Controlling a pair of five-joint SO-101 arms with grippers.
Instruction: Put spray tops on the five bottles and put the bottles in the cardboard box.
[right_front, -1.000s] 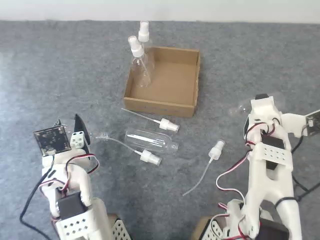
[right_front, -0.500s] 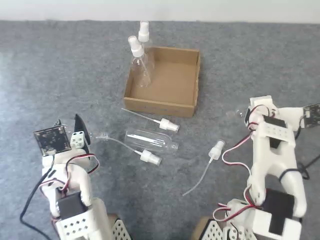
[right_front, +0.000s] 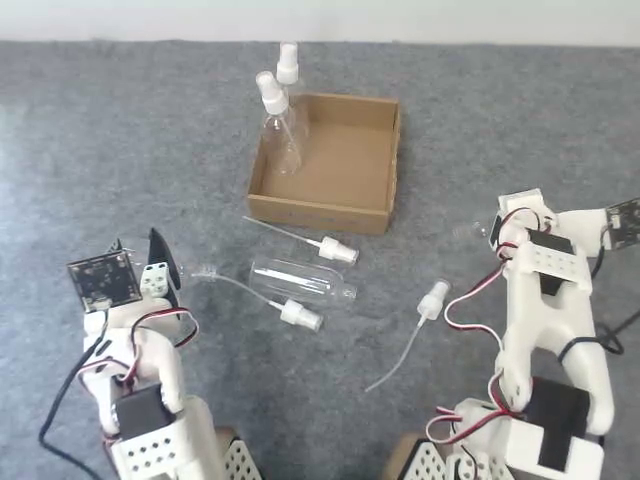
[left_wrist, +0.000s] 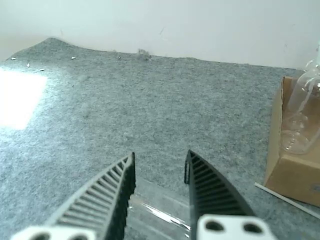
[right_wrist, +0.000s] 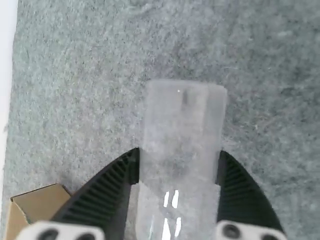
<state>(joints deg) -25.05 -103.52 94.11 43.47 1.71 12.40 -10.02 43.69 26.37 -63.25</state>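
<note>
Tabletop (right_front: 120, 130): grey felt, carrying all items. Cardboard box (right_front: 320, 212): open, far middle. Two capped bottles (right_front: 280, 130) stand in its far left corner, so you may count two of five as done. Right gripper (right_wrist: 177, 151): closed on an uncapped bottle (right_wrist: 184, 115), a jaw against each side, held off the box's near right corner and apart from it. The end facing away from the wrist looks like the flat base, and you cannot place the neck. Left gripper (left_wrist: 160, 154): jaws part open, clamping nothing as far as you can judge. A second bare bottle (left_wrist: 155, 210) lies crosswise under them. Third bare bottle (right_front: 303, 280): on its side in front of the box. Spray tops, three, loose: one (right_front: 338, 250) just beyond that bottle, one (right_front: 300, 316) just this side of it with its tube running toward the left gripper, one (right_front: 434, 297) nearer the right arm. Step in hand, by estimate: capping the third of five, bottle gripped, no top taken. Next move calls for a top held by its head and its thin tube fed squarely into the neck. Views: the right wrist view settles the grip, where the high view gives you just a clear end beside the arm. The high view supplies the count and the lie of the tops.
</note>
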